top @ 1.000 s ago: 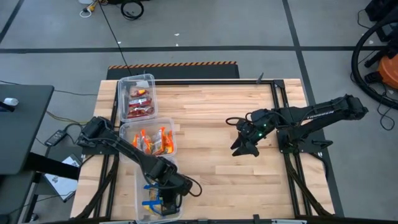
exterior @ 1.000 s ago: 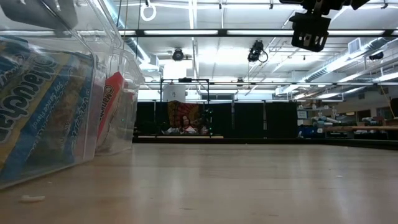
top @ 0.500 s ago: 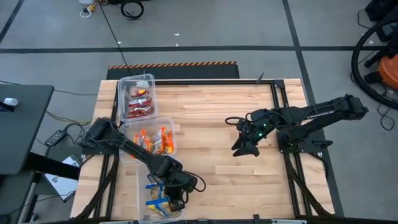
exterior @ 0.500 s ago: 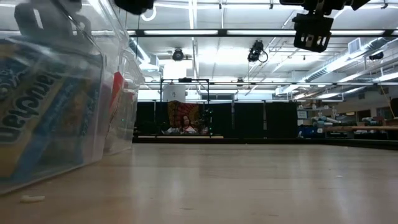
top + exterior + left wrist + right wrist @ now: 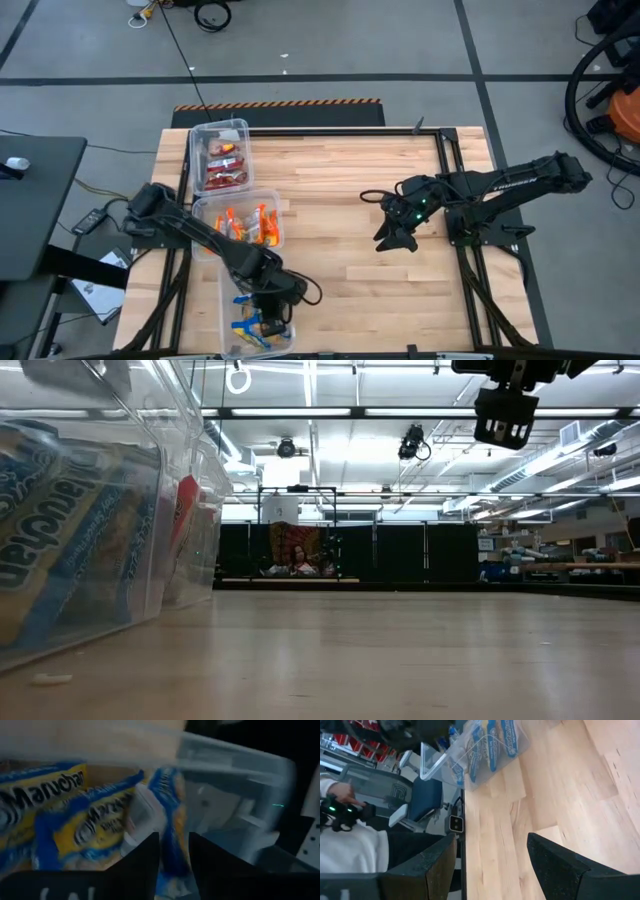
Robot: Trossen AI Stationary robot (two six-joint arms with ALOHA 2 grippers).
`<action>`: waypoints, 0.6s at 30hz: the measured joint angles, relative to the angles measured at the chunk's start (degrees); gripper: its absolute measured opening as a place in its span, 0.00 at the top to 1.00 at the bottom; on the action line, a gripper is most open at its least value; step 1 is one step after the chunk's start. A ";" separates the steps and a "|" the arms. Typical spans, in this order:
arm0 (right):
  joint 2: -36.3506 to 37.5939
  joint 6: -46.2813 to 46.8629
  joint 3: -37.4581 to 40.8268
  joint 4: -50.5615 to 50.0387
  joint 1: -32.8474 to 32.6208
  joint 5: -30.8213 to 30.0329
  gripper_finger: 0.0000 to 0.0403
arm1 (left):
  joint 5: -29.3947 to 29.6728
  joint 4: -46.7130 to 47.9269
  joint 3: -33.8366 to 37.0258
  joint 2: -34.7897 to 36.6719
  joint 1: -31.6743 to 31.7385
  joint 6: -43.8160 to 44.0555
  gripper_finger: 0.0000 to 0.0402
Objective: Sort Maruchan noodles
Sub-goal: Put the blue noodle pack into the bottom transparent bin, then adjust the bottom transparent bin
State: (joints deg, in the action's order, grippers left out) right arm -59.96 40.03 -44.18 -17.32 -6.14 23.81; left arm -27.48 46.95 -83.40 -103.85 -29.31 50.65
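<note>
Since the earlier frames, the left pincer (image 5: 268,322) has shifted slightly above the near bin (image 5: 224,300), while the right pincer (image 5: 395,238) hangs where it was, above bare wood on the right of the desk (image 5: 340,190).

Left pincer: it hangs above the near bin, over the blue-and-yellow packets (image 5: 248,328). In the left wrist view its two dark fingers (image 5: 140,862) stand a narrow gap apart with nothing gripped between them; one packet lies just past their tips.

Blue-and-yellow packets: they lie in the near bin at the desk's front left corner. In the low view they stand on edge against the clear wall, leaning, their printed lettering running sideways up the wrapper (image 5: 70,540).

Orange packets (image 5: 248,228): these fill the middle bin (image 5: 275,205), tilted, with long axes running roughly from near to far.

Red and silver packets (image 5: 222,165): they rest in the far bin (image 5: 243,128), lying flat.

Right pincer: its fingers are spread wide and empty, as the right wrist view shows (image 5: 490,870). A person's sleeve (image 5: 345,847) appears beyond the desk edge in that view.
</note>
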 joint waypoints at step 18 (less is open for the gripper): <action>0.00 -1.31 0.00 -2.45 0.66 -2.25 0.38 | 17.71 19.27 5.73 9.12 -10.58 -1.67 0.68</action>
State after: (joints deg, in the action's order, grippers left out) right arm -59.96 38.72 -44.18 -19.77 -5.48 21.56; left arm -9.78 66.23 -77.67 -94.72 -39.90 48.99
